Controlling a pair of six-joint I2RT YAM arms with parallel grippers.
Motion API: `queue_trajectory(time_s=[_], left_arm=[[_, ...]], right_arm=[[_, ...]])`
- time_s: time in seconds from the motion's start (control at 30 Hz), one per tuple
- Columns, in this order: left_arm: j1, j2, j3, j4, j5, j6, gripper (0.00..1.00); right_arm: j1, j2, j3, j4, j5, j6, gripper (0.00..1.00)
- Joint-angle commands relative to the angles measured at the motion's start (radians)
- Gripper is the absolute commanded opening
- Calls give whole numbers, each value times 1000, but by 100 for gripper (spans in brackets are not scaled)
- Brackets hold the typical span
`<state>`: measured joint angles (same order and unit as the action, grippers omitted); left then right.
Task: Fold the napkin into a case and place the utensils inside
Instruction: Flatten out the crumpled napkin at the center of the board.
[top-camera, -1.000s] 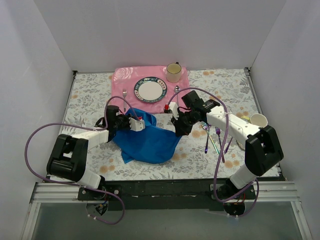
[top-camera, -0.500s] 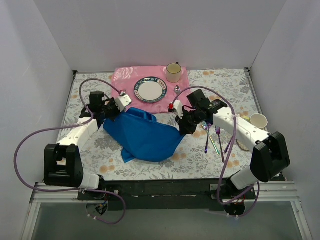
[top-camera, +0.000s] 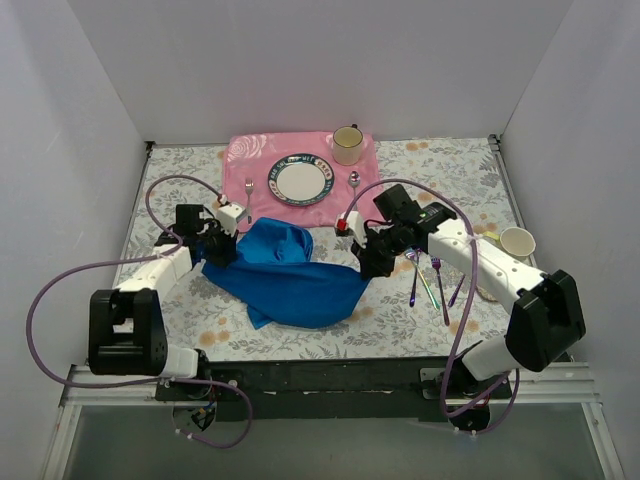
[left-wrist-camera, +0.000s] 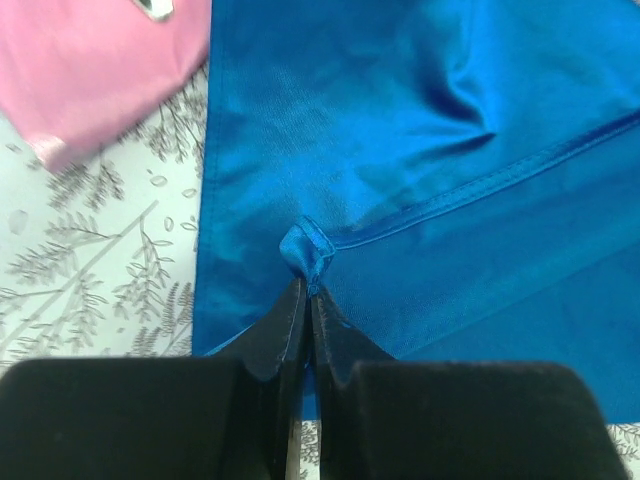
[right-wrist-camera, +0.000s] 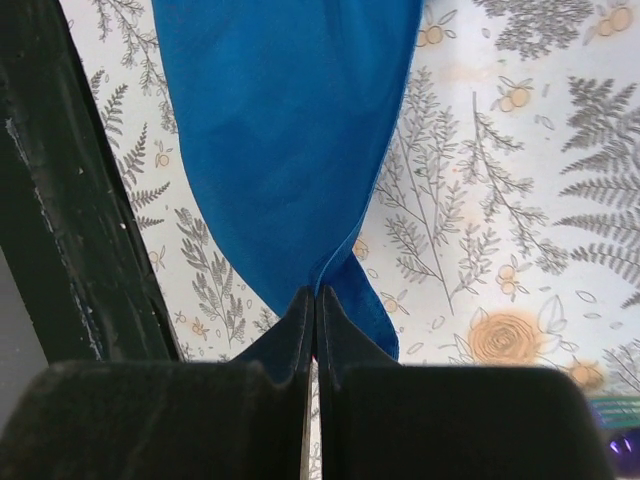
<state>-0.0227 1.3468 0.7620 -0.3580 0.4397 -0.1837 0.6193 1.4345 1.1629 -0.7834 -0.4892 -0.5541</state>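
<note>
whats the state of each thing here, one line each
napkin, rumpled, no case yet, pinched at two edges
left pincer, shut on napkin
right pincer, shut on napkin
utensils, lying loose right of the napkin
plate, empty, on pink placemat
cream cup, upright on pink placemat

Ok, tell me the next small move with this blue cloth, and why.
Both arms pinch the napkin: the left gripper holds a bunched bit by a hem, the right gripper a narrow end. It lies rumpled between them. So probably open the left gripper to let go of its bunched bit.
</note>
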Motion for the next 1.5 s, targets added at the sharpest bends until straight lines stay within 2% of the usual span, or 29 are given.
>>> queue_trajectory(time_s=[0.0,0.07,0.2,0.23,0.33,0.6,0.77,0.9,1.07,1.2,1.33,1.37,1.47], left_arm=[[13,80,17,30,-36,-97,1],[21,112,28,42,-39,-108,4],[21,141,46,30,-26,-97,16],[21,143,56,18,-19,-91,23],[21,152,72,2,-3,-63,33],[21,212,178,-42,-10,-19,34],[21,267,220,-111,20,1,31],[21,302,244,-142,60,3,38],[21,345,304,-108,39,-14,39],[21,409,416,-119,39,13,40],[21,508,554,-226,83,73,50],[21,528,601,-255,100,90,61],[21,601,664,-360,146,148,62]], right_arm=[[36,41,-9,-11,-51,-3,1],[43,52,-20,-11,-48,-9,1],[74,64,-45,-14,-40,-21,1],[77,66,-55,-13,-41,-23,1],[97,64,-68,-5,-34,-27,1],[108,73,-60,-4,-25,-30,1],[106,72,-58,3,-19,-32,1],[106,75,-60,3,-15,-35,1],[106,78,-58,0,-20,-35,1],[106,80,-62,-2,-17,-41,1],[106,81,-60,-4,-14,-43,1],[108,81,-58,-4,-12,-43,1],[108,81,-55,-7,-9,-46,1]])
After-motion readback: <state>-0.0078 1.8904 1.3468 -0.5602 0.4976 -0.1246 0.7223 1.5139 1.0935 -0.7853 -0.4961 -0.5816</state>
